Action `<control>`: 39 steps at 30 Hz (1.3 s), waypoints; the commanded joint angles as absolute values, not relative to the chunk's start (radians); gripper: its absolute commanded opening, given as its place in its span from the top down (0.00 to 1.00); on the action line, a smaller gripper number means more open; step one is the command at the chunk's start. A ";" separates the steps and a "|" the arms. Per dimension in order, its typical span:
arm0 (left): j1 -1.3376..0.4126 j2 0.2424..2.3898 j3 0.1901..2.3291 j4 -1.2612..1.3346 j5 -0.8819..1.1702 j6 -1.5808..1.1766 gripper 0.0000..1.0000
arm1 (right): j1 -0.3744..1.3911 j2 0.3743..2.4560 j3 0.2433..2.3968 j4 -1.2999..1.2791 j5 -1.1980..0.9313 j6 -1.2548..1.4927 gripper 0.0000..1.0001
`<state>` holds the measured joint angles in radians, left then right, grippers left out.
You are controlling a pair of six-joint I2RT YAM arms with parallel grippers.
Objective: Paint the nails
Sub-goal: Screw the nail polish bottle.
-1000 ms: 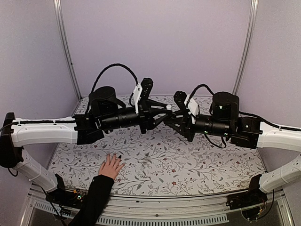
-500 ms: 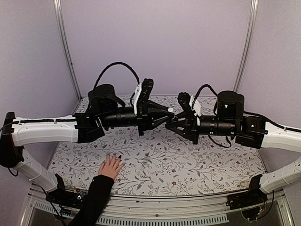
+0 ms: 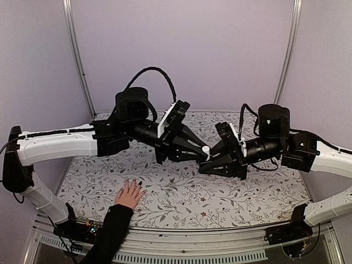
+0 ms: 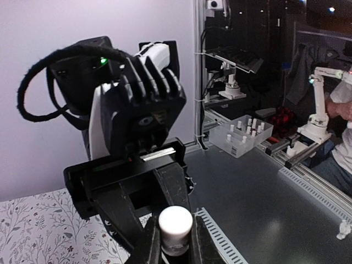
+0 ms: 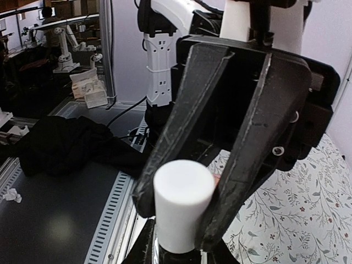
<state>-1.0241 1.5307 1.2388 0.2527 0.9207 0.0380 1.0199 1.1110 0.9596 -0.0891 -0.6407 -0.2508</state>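
Observation:
A light-skinned hand [image 3: 129,193] with a black sleeve lies flat on the flowered table near the front left. Its nails are too small to make out. My two grippers meet in mid-air over the table's middle, well right of the hand. The left gripper [image 3: 201,152] is shut on the white cap [image 3: 205,149] of a small bottle. In the left wrist view the cap [image 4: 175,223] sits between my left gripper's [image 4: 175,245] fingers. In the right wrist view the cap [image 5: 183,201] stands between my right gripper's fingers, the bottle's dark body mostly hidden.
The flowered tablecloth [image 3: 258,192] covers the table. Metal frame posts [image 3: 77,55] stand at the back corners. The left arm's black cable [image 3: 151,71] loops above it. The table's front rail [image 3: 220,242] runs along the near edge.
Both grippers, joined at the bottle, have moved toward the front and a little to the right. The left gripper now points more toward the front. The hand has not moved.

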 commanded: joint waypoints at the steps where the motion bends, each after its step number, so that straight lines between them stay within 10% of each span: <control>1: -1.025 1.609 1.255 0.005 0.989 0.116 0.97 | 1.037 1.115 1.062 0.030 -0.870 -0.314 1.00; 16: -0.969 1.426 1.117 0.225 0.804 0.019 0.59 | 1.037 1.100 1.018 0.043 -0.709 -0.300 1.00; 25: -0.986 1.315 0.995 0.382 0.480 -0.055 0.57 | 1.037 1.093 0.978 0.077 -0.168 -0.207 1.00; 39: -1.044 1.383 1.026 0.518 0.222 -0.152 0.53 | 1.037 1.177 0.984 0.062 0.019 -0.145 1.00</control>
